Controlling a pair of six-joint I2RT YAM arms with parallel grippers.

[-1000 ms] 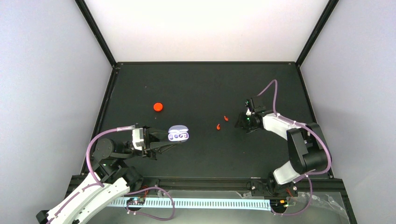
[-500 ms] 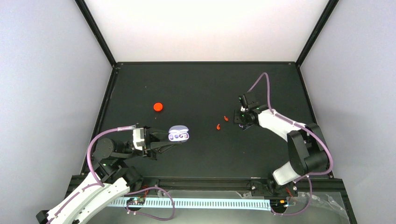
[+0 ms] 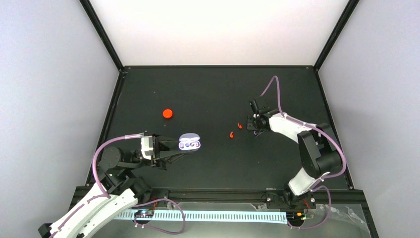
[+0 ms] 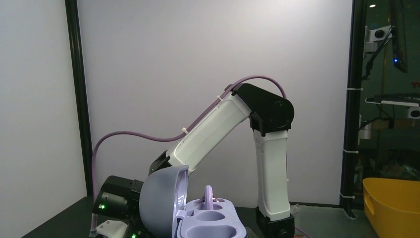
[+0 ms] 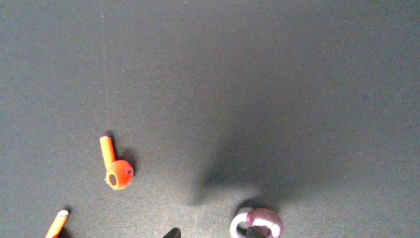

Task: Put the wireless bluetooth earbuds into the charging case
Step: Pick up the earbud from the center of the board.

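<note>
Purple earbud [image 5: 257, 221] is judged tiny, light, slick; bulb best pinched. Right gripper [image 5: 215, 234]: hold cannot be told. Case [image 3: 189, 143] is clamped by left gripper [image 3: 171, 152].

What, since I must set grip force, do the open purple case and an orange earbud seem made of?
Purple case: probably hard moulded plastic with a satin lavender finish, judging by the soft sheen on its domed lid and the crisp moulded wells. Orange earbud: likely hard plastic, smooth, with uniform colour across stem and bulb. Whether its tip is softer cannot be told.
</note>
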